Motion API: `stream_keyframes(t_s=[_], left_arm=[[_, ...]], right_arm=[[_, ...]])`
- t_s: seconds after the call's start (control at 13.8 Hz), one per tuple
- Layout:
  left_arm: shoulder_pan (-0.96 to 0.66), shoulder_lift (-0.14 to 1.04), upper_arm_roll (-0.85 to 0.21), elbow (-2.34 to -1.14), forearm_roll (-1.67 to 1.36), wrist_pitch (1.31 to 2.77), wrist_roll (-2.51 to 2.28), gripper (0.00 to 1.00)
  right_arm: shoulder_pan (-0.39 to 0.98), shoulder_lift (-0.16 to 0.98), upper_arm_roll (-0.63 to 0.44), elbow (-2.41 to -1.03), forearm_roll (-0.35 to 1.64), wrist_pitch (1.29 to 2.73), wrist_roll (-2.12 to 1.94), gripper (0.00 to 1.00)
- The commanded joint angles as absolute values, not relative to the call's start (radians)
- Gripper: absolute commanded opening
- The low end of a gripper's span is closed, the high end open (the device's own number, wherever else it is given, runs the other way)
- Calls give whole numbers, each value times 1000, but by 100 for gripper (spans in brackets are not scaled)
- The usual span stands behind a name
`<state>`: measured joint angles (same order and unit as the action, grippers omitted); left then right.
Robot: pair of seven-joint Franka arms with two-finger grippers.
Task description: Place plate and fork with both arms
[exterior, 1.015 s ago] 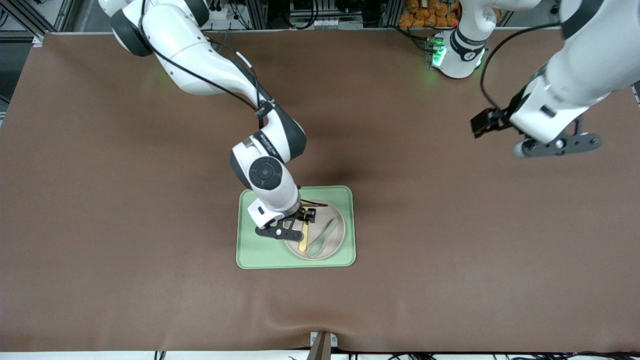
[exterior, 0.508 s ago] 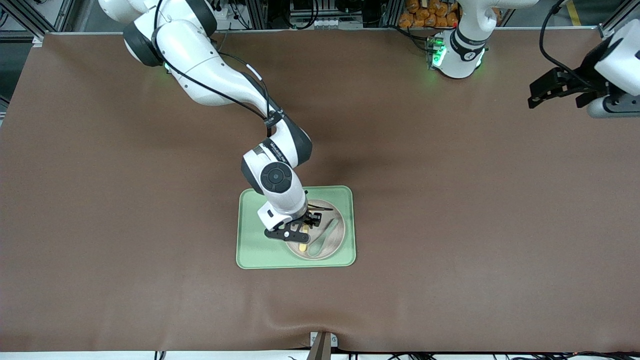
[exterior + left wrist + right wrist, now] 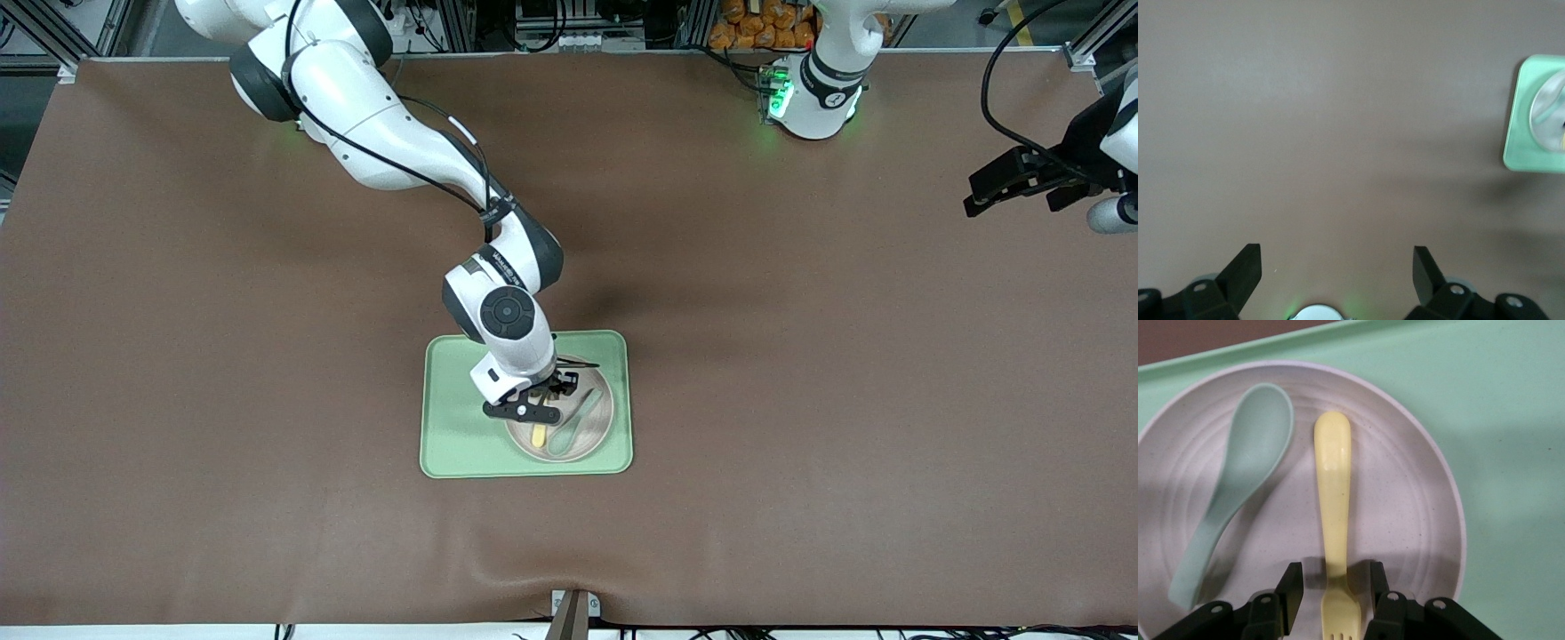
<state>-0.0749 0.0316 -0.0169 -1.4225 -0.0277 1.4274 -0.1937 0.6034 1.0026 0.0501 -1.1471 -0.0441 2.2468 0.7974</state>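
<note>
The off-white plate lies on the light green tray, with the pale yellow fork on it. In the right wrist view the fork lies on the plate, its neck between my right gripper's open fingers, which do not touch it. In the front view my right gripper is low over the plate. My left gripper is open and empty, raised over bare table at the left arm's end.
A teal-green spoon lies on the plate beside the fork, toward the left arm's end; it also shows in the right wrist view. The brown mat covers the table. The tray's corner shows in the left wrist view.
My right gripper has shifted over the plate and come lower around the fork. My left arm has drawn back toward its end of the table.
</note>
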Motion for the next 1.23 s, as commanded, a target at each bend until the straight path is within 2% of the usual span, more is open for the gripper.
stream_keyframes(t_s=[0.0,0.36,0.87,1.16], left_arm=[[-71,18,-26,-1445,-32,1473,-227,100],[-69,21,-23,-1454,-28,1448,-41,100],[-92,28,-31,-1447,32,1448,-5,100],[-89,28,-48,-1445,43,1448,-5,100]], right_arm=[[611,1025,44,-1114,-69,2241,822,31],[607,1023,44,-1112,-87,2241,816,0],[591,970,52,-1104,-80,2174,815,0],[516,913,69,-1124,-67,2140,718,0]])
